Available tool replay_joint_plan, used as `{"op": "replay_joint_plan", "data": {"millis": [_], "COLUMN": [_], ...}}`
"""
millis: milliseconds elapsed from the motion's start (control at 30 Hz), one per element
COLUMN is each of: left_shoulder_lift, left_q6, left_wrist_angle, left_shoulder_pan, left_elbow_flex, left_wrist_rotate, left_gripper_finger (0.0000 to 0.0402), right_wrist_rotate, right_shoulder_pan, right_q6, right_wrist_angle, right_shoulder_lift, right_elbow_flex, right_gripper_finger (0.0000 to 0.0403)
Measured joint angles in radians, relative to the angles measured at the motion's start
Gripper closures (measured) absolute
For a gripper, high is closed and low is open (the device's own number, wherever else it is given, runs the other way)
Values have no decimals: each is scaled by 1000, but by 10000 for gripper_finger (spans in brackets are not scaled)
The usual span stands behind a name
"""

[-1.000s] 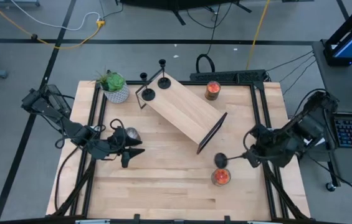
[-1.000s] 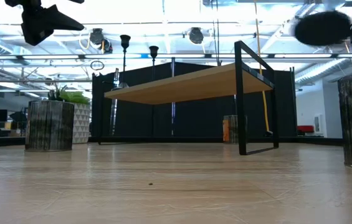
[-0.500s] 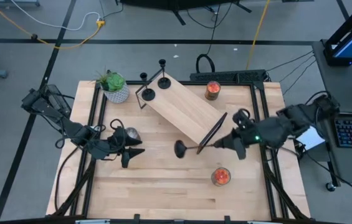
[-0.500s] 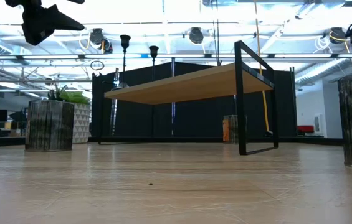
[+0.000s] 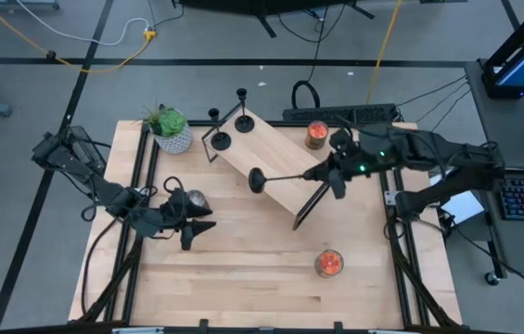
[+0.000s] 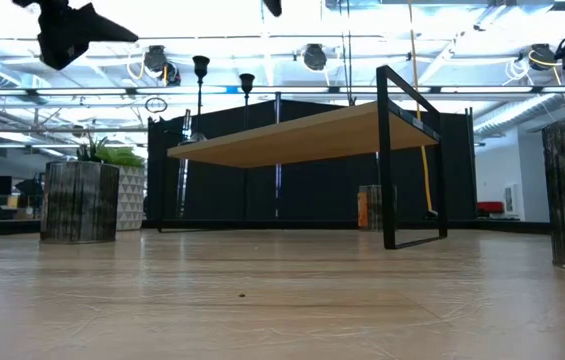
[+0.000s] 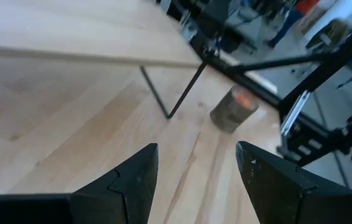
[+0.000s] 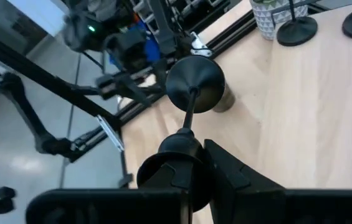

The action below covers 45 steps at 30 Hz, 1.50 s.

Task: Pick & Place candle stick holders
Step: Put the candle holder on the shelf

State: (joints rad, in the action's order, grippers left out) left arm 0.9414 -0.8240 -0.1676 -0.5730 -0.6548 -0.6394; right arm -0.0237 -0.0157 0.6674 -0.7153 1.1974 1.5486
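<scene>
On the left side of the table [image 5: 243, 278] the left hand [image 5: 201, 230] waits with its fingers partly open and nothing between them, near a grey jar candle [image 5: 194, 199], so it keeps out of the working area. Further right, two candle stick holders [image 5: 221, 139] stand upright on the far end of the small wooden shelf [image 5: 275, 167], beside the plant pot [image 5: 172, 134] (this end seems to be the collecting place). The third candle stick holder [image 5: 257, 180] is carried above the middle of the shelf, lying sideways, because the right hand [image 5: 322, 173] is closed tightly on its thin stem, with the round base pointing away. An orange jar candle [image 5: 328, 263] stands apart, near the front.
</scene>
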Motion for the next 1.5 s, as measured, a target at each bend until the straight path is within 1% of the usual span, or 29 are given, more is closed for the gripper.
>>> {"op": "replay_joint_plan", "data": {"millis": [133,300,367,433,500,600,800,900,967,1067,1267,1500], "left_shoulder_lift": [15,74,103,133,165,217,336,401,445,506,597,681], "left_q6": [86,283,336,371,400,435,472,513,545,588,647,712], "left_wrist_angle": [150,418,459,452,417,302,9,-77,-117,-182,-295,-313], "left_shoulder_pan": [26,85,110,133,155,185,256,290,312,343,399,449], "left_elbow_flex": [0,-10,-39,-79,-131,-232,-453,-551,-608,-684,-815,-919], "left_wrist_rotate": [-34,-43,-43,-43,-43,-40,41,87,115,126,143,241], "left_gripper_finger": [176,176,176,176,176,176,176,176,176,176,176,176], "right_wrist_rotate": [-79,-157,-180,-192,-194,-218,-219,-219,-238,-268,-268,-264], "right_shoulder_pan": [77,138,154,162,162,161,158,158,159,155,132,116], "right_q6": [-83,-161,-182,-193,-205,-212,-219,-220,-220,-220,-227,-227], "right_wrist_angle": [0,-2,-3,-3,-3,10,18,35,50,63,61,61], "right_shoulder_lift": [40,105,127,148,162,179,188,187,188,187,187,187], "right_elbow_flex": [1,1,1,1,1,1,1,1,1,1,1,1], "right_gripper_finger": [391,391,391,391,391,391,391,391,391,391,391,391]}}
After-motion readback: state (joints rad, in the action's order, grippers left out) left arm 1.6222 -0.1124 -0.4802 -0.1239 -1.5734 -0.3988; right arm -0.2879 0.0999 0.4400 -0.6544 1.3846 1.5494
